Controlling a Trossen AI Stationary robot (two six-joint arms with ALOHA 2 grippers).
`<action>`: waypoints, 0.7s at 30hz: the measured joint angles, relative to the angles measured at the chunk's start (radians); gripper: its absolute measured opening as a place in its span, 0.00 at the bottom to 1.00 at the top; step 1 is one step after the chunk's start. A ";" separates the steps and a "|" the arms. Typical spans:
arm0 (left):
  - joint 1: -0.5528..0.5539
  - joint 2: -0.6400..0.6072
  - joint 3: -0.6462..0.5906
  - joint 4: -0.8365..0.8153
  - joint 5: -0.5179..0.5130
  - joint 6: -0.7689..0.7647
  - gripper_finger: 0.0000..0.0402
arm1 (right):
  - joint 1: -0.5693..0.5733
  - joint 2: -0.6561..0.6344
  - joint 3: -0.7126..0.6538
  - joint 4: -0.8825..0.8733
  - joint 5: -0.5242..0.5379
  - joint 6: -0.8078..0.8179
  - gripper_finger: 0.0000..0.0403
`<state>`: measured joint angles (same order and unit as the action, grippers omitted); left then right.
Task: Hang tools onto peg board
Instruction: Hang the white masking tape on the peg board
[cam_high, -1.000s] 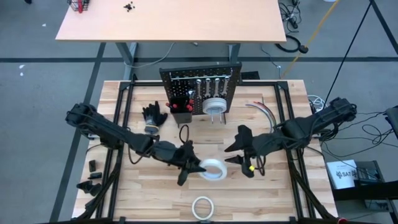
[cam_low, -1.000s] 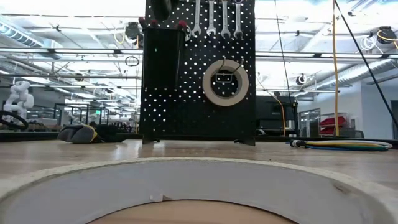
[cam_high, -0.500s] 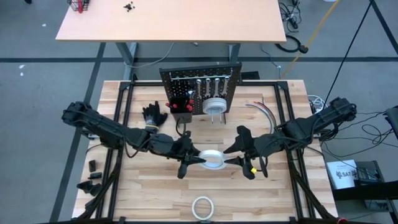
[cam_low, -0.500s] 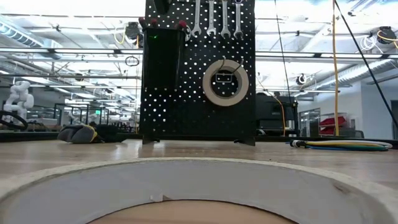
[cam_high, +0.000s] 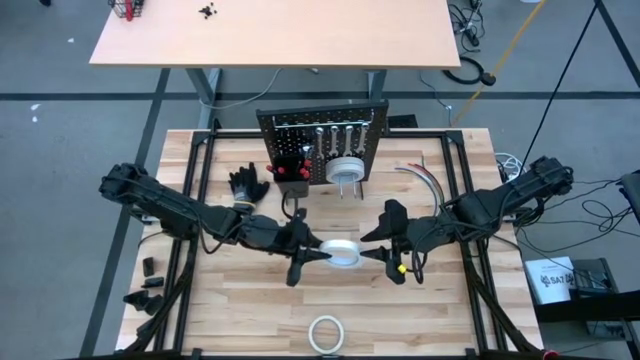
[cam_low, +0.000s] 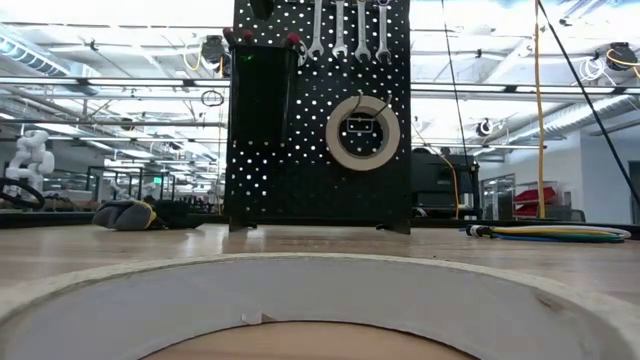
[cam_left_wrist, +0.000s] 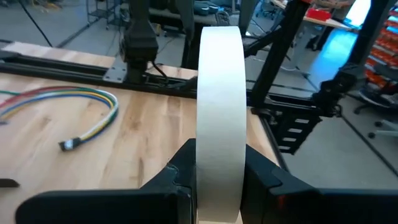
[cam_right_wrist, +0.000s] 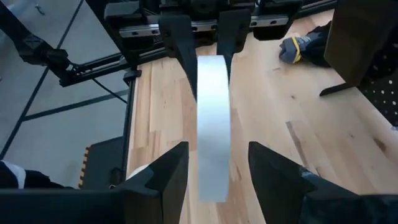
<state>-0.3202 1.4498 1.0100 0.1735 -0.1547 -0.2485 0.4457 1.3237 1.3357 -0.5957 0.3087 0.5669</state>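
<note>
**Q:** What's actually being gripped mid-bench here?

**A:** A white tape roll (cam_high: 342, 253) is pinched on its band by the left gripper (cam_high: 312, 256), held clear above the middle of the bench. In the left wrist view the tape roll (cam_left_wrist: 220, 112) is seen edge-on, squeezed between both fingers (cam_left_wrist: 181, 168). The right gripper (cam_high: 383, 254) is spread, one finger (cam_right_wrist: 163, 171) on each side of the same roll (cam_right_wrist: 212, 118), not yet touching as far as can be told. So a handover is probably being set up.

**Q:** Tips for doing it cleanly?

**A:** The right fingers should be closed squarely on the band before anything is let go on the left. The ring's hole should be kept free so it can be slipped over a hook on the peg board (cam_high: 322, 142) at the far edge.

**Q:** Anything only caught by one camera?

**A:** Yep. From the low view the peg board (cam_low: 320, 190) front is shown: wrenches (cam_low: 348, 30) hung along the top and another tape roll (cam_low: 362, 131) already on a hook. A third tape roll (cam_high: 326, 333) near the front edge is given whole only by the high view, and the black gloves (cam_high: 247, 186) left of the board are clearest there.
</note>
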 joint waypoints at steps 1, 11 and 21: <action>0.000 0.000 0.000 0.001 -0.009 0.006 0.16 | 0.000 0.002 0.000 0.000 0.000 0.000 0.40; 0.019 0.000 0.000 0.021 -0.014 0.022 0.16 | -0.006 0.030 -0.001 -0.017 0.004 -0.017 0.40; 0.028 0.000 0.000 0.015 -0.014 0.024 0.16 | -0.007 0.032 -0.001 -0.029 0.062 -0.085 0.19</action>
<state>-0.2925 1.4498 1.0100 0.1886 -0.1684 -0.2241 0.4385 1.3560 1.3350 -0.6251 0.3711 0.4815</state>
